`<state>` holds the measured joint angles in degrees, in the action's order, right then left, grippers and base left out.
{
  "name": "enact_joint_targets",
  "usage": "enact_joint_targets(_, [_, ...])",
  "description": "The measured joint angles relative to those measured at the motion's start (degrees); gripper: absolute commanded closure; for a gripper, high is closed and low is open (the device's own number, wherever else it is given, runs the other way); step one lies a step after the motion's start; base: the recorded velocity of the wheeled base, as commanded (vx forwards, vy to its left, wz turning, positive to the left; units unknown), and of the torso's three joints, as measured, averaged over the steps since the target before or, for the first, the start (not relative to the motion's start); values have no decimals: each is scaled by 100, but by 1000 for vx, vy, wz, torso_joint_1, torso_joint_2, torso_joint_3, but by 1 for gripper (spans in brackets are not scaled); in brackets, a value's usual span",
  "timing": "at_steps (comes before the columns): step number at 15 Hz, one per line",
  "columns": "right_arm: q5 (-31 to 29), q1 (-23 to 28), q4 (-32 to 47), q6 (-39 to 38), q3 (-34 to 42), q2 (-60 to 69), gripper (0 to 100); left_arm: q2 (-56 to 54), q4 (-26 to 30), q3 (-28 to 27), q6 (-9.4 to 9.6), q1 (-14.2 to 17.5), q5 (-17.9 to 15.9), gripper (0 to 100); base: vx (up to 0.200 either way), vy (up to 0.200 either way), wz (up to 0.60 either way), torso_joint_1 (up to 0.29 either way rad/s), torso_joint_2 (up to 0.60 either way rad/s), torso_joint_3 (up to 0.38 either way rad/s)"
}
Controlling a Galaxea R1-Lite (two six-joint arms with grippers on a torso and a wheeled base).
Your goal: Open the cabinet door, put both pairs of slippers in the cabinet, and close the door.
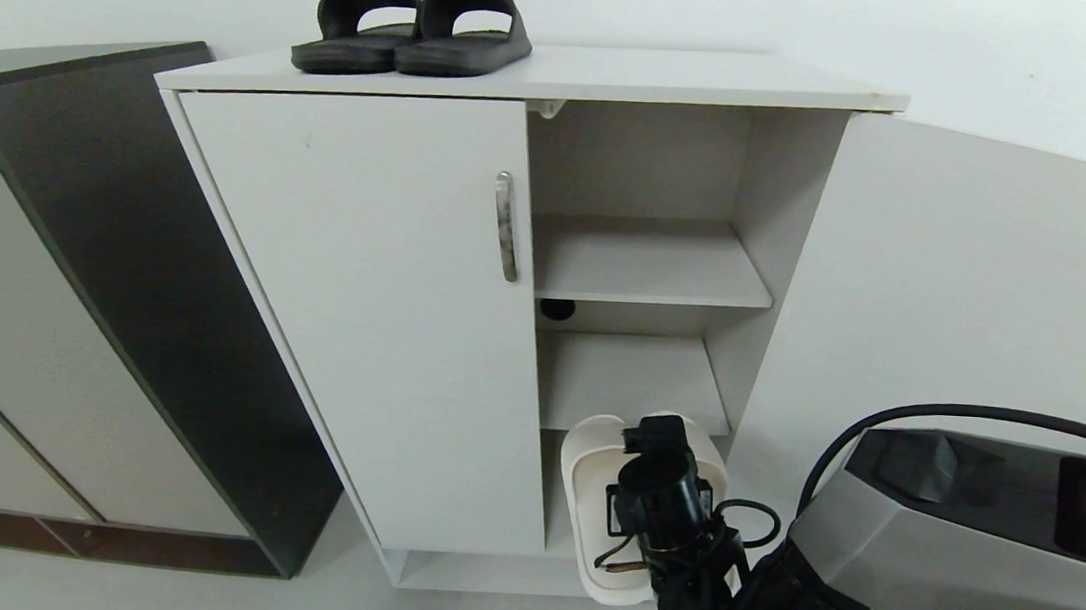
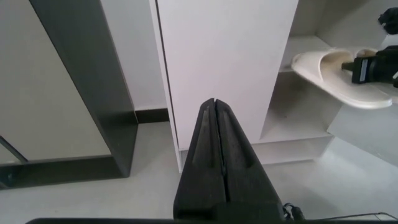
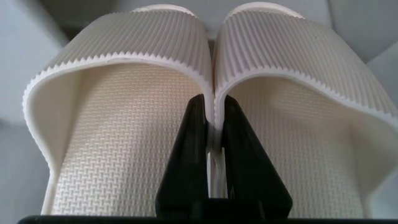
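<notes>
The white cabinet has its right door swung open and its left door closed. A black pair of slippers rests on the cabinet top. My right gripper is shut on the inner edges of the white pair of slippers, holding them side by side at the mouth of the lowest compartment. Both ribbed straps of the white slippers flank my right gripper. My left gripper is shut and empty, low in front of the closed door, with the white slippers off to one side.
Two bare shelves lie inside the open half. A metal handle sits on the closed door. A dark-framed panel leans beside the cabinet on the left. Pale floor lies in front.
</notes>
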<state>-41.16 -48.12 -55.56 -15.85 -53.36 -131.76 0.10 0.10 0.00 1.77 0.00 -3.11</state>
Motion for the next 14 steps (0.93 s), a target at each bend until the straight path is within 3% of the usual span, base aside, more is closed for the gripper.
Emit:
enact_joint_targets(6, [-135, -6, -1627, 685, 173, -302, 100, 0, 0, 0, 0, 0, -4, 100, 0, 0, 0, 3, 0, -41])
enact_joint_targets(9, [-146, 11, -1818, 800, 184, -540, 100, 0, 0, 0, 0, -2, -6, 100, 0, 0, 0, 0, 0, 0])
enact_joint_targets(14, [-145, 41, -1840, 805, 184, -650, 100, 0, 1, 0, 0, 0, -6, 100, 200, 0, 0, 0, 2, 2])
